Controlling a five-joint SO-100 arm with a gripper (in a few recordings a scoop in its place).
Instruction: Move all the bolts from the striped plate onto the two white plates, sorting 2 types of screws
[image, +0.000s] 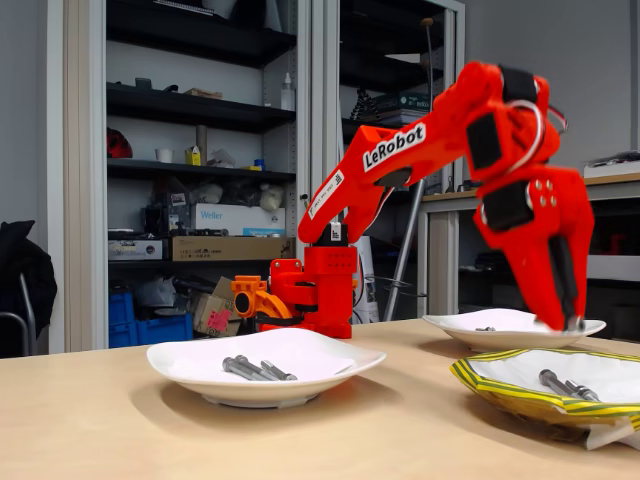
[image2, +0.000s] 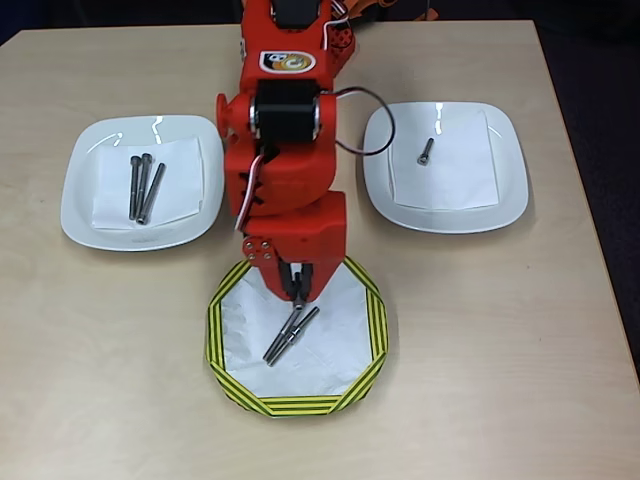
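Note:
The striped plate (image2: 230, 330) (image: 500, 385) lies in front of the arm, and two long bolts (image2: 290, 335) (image: 565, 385) rest side by side on its white centre. My red gripper (image2: 298, 296) (image: 573, 322) hangs just above that plate, near its far edge. It is shut, and a small grey short bolt (image: 576, 323) shows at the fingertips. Of the two white plates, the left one (image2: 85, 215) (image: 190, 365) carries three long bolts (image2: 142, 186) (image: 255, 370). The right one (image2: 500, 205) (image: 540, 322) holds a single short bolt (image2: 426, 151) (image: 485, 328).
A sheet of white paper lies in each plate. The arm's base (image2: 290, 30) (image: 315, 295) stands at the table's far edge between the white plates. Bare wooden table (image2: 480, 380) lies in front and to the sides. Shelves and a desk stand behind.

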